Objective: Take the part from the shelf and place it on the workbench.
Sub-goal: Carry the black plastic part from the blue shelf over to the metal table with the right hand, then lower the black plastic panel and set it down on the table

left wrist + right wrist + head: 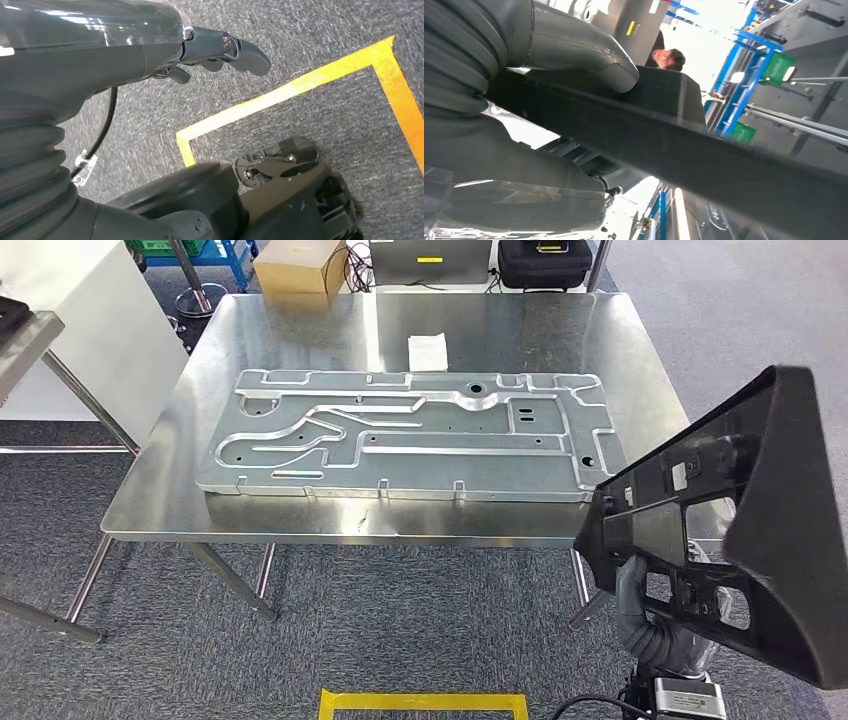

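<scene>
Most of the right robot hand (655, 615) is hidden behind the black part (745, 530) it carries; from the head view just a grey ribbed wrist and a bit of grip peek out under it. The part runs off the frame's right edge, so its full shape is cut off. In the right wrist view the thumb (589, 55) presses on the part's top while the rest wraps beneath, clamping it. The part sits above that hand, just off the near right corner of the worktop (640, 350), not yet on it. The left robot hand (220, 50) hangs over carpet, fingers loosely apart, holding nothing.
</scene>
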